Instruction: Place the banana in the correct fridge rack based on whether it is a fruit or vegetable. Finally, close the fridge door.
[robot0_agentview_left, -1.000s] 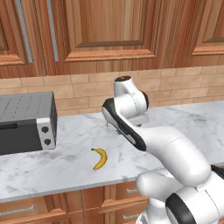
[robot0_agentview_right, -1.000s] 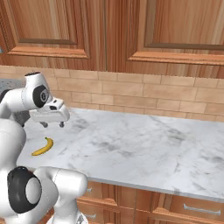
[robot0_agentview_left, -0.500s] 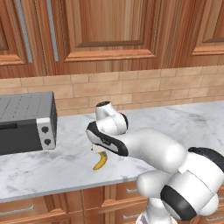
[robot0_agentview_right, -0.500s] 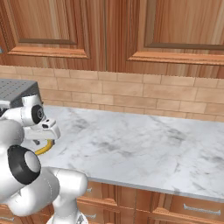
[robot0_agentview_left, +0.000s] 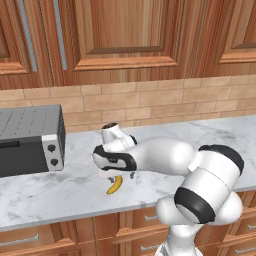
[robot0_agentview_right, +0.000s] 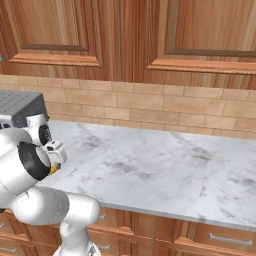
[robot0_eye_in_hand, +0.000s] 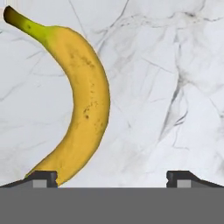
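The arm has swung down over the banana on the tabletop; jaws wide apart, nothing gripped, off-centre, pickup pending

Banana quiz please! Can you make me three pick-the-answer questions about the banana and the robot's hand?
1. Where does the banana lie?
A. on the marble counter
B. inside the grey toaster oven
C. in a drawer

2. How many bananas are there?
A. three
B. one
C. two

3. How is the gripper?
A. shut on the banana
B. holding a cup
C. open, holding nothing

Answers:
1 A, the hand view shows it flat on the marble.
2 B, a single yellow banana lies below the hand.
3 C, the finger tips stand wide apart above the banana.
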